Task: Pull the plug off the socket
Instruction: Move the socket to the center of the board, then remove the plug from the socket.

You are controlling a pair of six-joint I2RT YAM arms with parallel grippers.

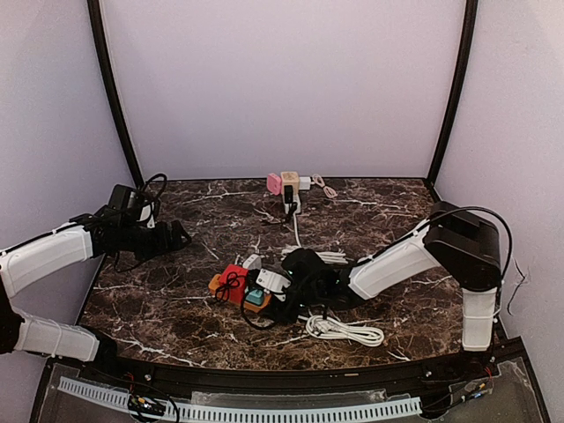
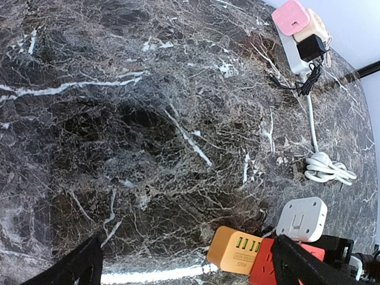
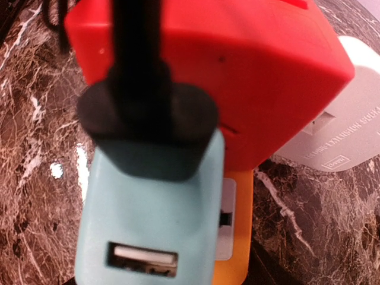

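Note:
A black plug [image 3: 147, 116] with a black cord sits against the end of a pale teal socket block [image 3: 151, 219] that has a USB port. Behind it lies a red socket cube [image 3: 237, 71], with an orange one [image 3: 234, 249] under it and a white one [image 3: 338, 130] to the right. In the top view this cluster [image 1: 236, 286] lies near the table's front, and my right gripper [image 1: 269, 291] is right at the teal block [image 1: 256, 298]; its fingers are hidden. My left gripper [image 2: 190, 274] hovers open to the cluster's left, holding nothing.
At the back stand a pink cube [image 1: 274, 182], a beige cube [image 1: 290, 181] and a white strip [image 1: 291, 204] with a black adapter. A coiled white cable [image 1: 344, 330] lies at the front right, another coil [image 1: 324, 256] behind my right arm.

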